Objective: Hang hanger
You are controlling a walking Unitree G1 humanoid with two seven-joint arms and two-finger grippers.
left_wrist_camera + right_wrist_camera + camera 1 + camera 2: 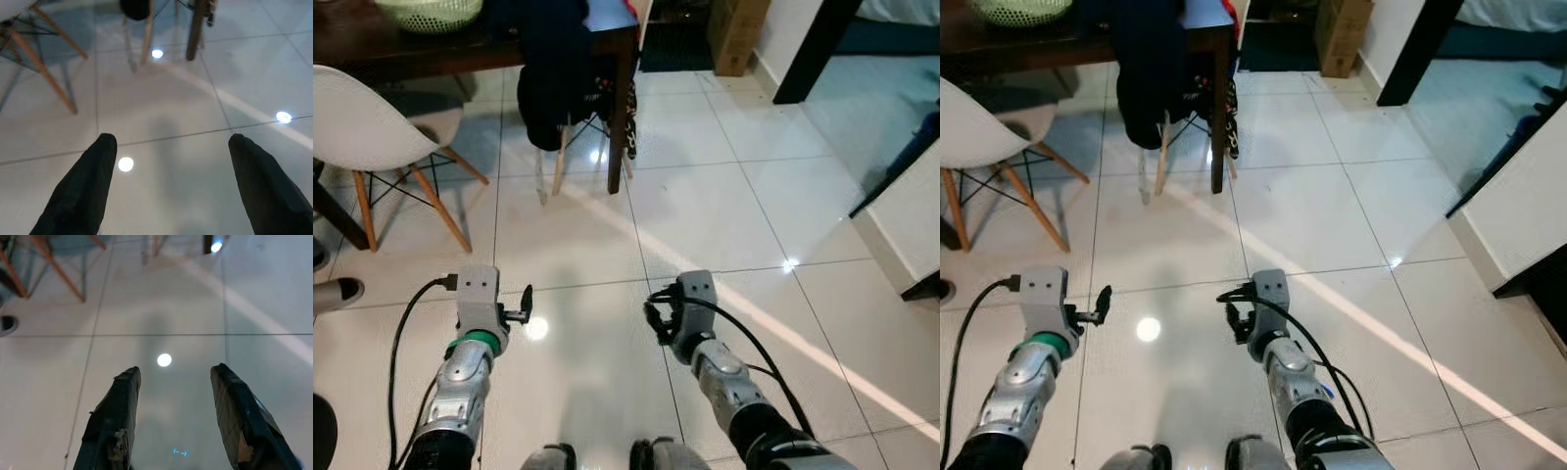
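Hanger's place I cannot tell, nor its look: nothing in view is plainly one. Nearest, my left pincer (172, 144) is held low over the glossy white tile floor (724, 196), its two black fingers (88, 186) spread wide apart with only tile between them. My right pincer (176, 369) is beside it at the same height, also open, its finger pads worn at the edges. Ceiling lights reflect as bright spots on the tiles just ahead of both. Farther out on my left stands a white shell chair (362, 127) on splayed wooden legs. Beyond it is a dark wooden table (460, 49) with a pale green basket (431, 12) on top. A dark garment (553, 78) hangs over a second chair at the table's corner. Farthest off, a cardboard box (736, 34) rests against the wall.
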